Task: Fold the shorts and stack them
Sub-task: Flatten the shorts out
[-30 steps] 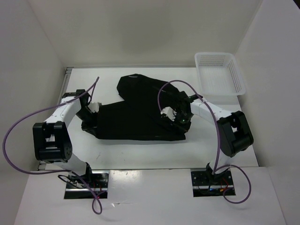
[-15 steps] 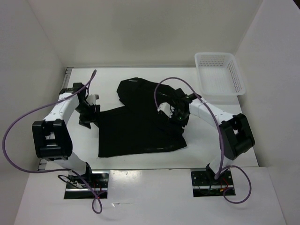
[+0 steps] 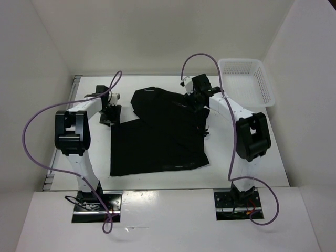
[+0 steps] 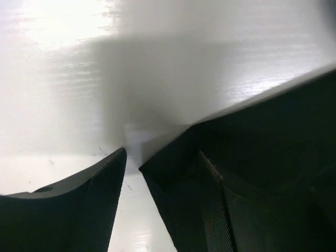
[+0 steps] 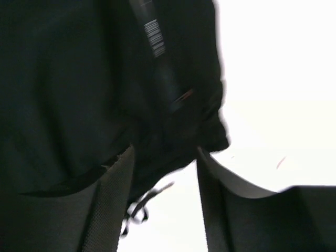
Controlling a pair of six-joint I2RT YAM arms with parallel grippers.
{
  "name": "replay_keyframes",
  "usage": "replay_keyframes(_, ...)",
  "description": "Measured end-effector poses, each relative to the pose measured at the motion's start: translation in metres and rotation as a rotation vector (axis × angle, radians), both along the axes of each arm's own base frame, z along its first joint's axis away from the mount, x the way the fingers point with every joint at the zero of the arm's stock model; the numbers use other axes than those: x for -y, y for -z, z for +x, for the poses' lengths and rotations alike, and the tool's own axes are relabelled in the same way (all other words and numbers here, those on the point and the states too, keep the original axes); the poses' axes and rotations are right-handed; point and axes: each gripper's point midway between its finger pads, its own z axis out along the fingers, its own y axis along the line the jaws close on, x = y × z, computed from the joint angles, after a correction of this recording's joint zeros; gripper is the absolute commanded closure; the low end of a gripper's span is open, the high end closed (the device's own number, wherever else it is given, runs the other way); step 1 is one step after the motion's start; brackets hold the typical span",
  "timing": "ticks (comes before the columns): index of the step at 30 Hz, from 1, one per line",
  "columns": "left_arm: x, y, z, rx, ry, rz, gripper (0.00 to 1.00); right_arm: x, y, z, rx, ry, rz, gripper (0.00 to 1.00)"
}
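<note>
The black shorts (image 3: pixel 157 139) lie flat on the white table (image 3: pixel 223 159), with a rumpled black part (image 3: pixel 152 100) behind them. My left gripper (image 3: pixel 108 108) hovers at their far left corner. In the left wrist view it (image 4: pixel 163 205) is open, with a corner of the shorts (image 4: pixel 173 170) between its fingers, ungripped. My right gripper (image 3: pixel 195 100) is over the far right edge of the shorts. In the right wrist view it (image 5: pixel 163 205) is open, with the shorts' edge (image 5: pixel 79 79) and a loose drawstring (image 5: pixel 139 207) between the fingers. A white barcode tag (image 5: pixel 154 37) shows on the cloth.
A white mesh basket (image 3: pixel 247 81) stands at the back right corner, close to my right arm. White walls close in the table on the left, back and right. Purple cables (image 3: pixel 202 58) loop above both arms.
Both grippers have opened and let go of the shorts. Both moved toward the far side of the table. The shorts have dropped and now lie flat.
</note>
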Motion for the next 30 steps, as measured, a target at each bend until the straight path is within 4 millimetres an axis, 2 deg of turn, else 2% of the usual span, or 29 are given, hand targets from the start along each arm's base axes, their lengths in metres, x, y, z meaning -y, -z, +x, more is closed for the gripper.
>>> replay_keyframes(2, 0.001, 0.005, 0.01, 0.011, 0.005, 0.015, 0.36, 0.003, 0.008, 0.018, 0.02, 0.049, -0.006, 0.49)
replay_keyframes(4, 0.004, 0.003, 0.022, 0.045, 0.013, 0.026, 0.38, 0.006, 0.022, 0.026, 0.014, 0.08, -0.021, 0.51)
replay_keyframes(8, 0.011, 0.006, 0.034, 0.075, 0.03, 0.052, 0.62, 0.012, 0.056, 0.031, -0.032, 0.12, -0.063, 0.53)
replay_keyframes(9, 0.012, 0.006, 0.036, 0.081, 0.037, 0.058, 0.76, 0.014, 0.063, 0.031, -0.042, 0.129, -0.07, 0.53)
replay_keyframes(12, 0.016, 0.006, 0.038, 0.087, 0.042, 0.06, 0.98, 0.021, 0.073, 0.033, -0.046, 0.157, -0.101, 0.57)
replay_keyframes(14, 0.015, 0.006, 0.038, 0.088, 0.04, 0.072, 0.98, 0.025, 0.075, 0.037, -0.032, 0.186, -0.114, 0.56)
replay_keyframes(15, 0.014, 0.006, 0.038, 0.089, 0.039, 0.08, 0.96, 0.027, 0.074, 0.039, -0.022, 0.2, -0.116, 0.53)
replay_keyframes(16, 0.014, 0.006, 0.038, 0.089, 0.039, 0.087, 0.87, 0.029, 0.072, 0.042, -0.009, 0.215, -0.118, 0.51)
replay_keyframes(19, 0.015, 0.003, 0.045, 0.091, 0.042, 0.092, 0.7, 0.037, 0.068, 0.048, 0.011, 0.245, -0.123, 0.51)
replay_keyframes(20, 0.016, 0.0, 0.049, 0.091, 0.045, 0.085, 0.59, 0.038, 0.066, 0.05, 0.017, 0.251, -0.123, 0.51)
replay_keyframes(22, 0.023, -0.013, 0.069, 0.121, 0.058, 0.051, 0.5, 0.039, 0.061, 0.055, 0.031, 0.258, -0.118, 0.51)
replay_keyframes(27, 0.051, -0.068, 0.147, 0.321, 0.116, -0.065, 0.34, 0.038, 0.053, 0.061, 0.055, 0.247, -0.118, 0.5)
replay_keyframes(28, 0.058, -0.074, 0.157, 0.347, 0.13, -0.086, 0.29, 0.038, 0.053, 0.061, 0.056, 0.244, -0.121, 0.5)
replay_keyframes(30, 0.071, -0.075, 0.168, 0.365, 0.159, -0.117, 0.28, 0.039, 0.052, 0.061, 0.058, 0.233, -0.13, 0.48)
